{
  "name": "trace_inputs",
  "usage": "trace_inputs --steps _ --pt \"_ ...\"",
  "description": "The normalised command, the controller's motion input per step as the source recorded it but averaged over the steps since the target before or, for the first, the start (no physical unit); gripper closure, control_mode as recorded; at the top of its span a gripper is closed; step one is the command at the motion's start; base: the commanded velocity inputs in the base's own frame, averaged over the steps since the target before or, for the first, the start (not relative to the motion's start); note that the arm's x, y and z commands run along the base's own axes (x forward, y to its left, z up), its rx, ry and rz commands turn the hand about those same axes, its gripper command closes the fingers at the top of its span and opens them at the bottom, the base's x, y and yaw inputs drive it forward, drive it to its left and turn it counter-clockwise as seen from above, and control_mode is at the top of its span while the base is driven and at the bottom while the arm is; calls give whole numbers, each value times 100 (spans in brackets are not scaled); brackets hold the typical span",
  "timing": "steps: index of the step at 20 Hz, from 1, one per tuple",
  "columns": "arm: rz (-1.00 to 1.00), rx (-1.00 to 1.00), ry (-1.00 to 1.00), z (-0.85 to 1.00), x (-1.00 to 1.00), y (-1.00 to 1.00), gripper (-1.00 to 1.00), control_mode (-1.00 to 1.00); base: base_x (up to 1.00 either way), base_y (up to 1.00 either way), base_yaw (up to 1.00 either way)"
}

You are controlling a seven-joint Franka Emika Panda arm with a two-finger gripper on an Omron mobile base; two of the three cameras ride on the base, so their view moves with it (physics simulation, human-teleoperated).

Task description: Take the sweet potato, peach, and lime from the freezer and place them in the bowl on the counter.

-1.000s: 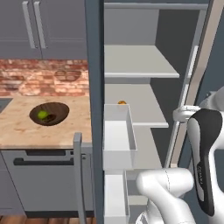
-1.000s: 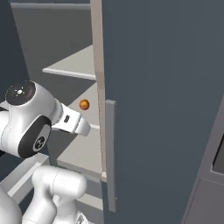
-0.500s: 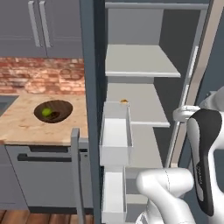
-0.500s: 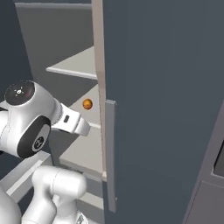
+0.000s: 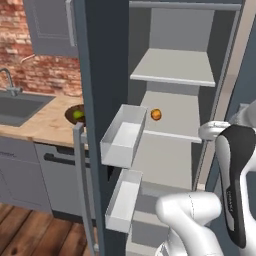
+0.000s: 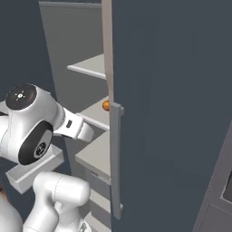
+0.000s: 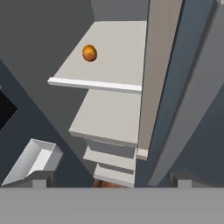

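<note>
The freezer (image 5: 105, 60) stands open, its pale shelves bare except for the peach (image 5: 156, 114), a small orange ball on the middle shelf. From the right, the peach (image 6: 105, 105) peeks past the door's edge. In the hand view the peach (image 7: 89, 53) lies ahead at upper left. My gripper (image 7: 111, 180) is open, tips far apart, nothing between them, well short of the shelf. The dark wooden bowl (image 5: 70, 113) sits on the counter (image 5: 45, 127), half hidden by the freezer door, with the lime (image 5: 78, 115) inside it. The sweet potato is out of view.
Two white door bins (image 5: 122, 136) (image 5: 121, 199) jut from the open door beside the shelves. A grey sink (image 5: 20, 107) is set into the counter at left, below a brick wall. The right door's long handle (image 6: 115, 158) stands close to my arm (image 6: 31, 129).
The shelves and the peach have slid right in both base views, so the base has moved. The door now covers more of the bowl. The peach stays on its shelf.
</note>
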Motion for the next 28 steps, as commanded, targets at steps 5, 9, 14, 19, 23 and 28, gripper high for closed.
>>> trace_inputs --steps 5,9,14,19,23,28 --pt "0 0 0 0 0 0 -100 100 58 21 27" --pt "0 0 0 0 0 0 -100 100 62 91 11" --pt "0 0 0 0 0 0 -100 100 95 83 11" --pt "0 0 0 0 0 0 -100 100 97 61 11" --pt "0 0 0 0 0 0 -100 100 100 47 3" --pt "0 0 0 0 0 0 -100 100 76 55 -8"
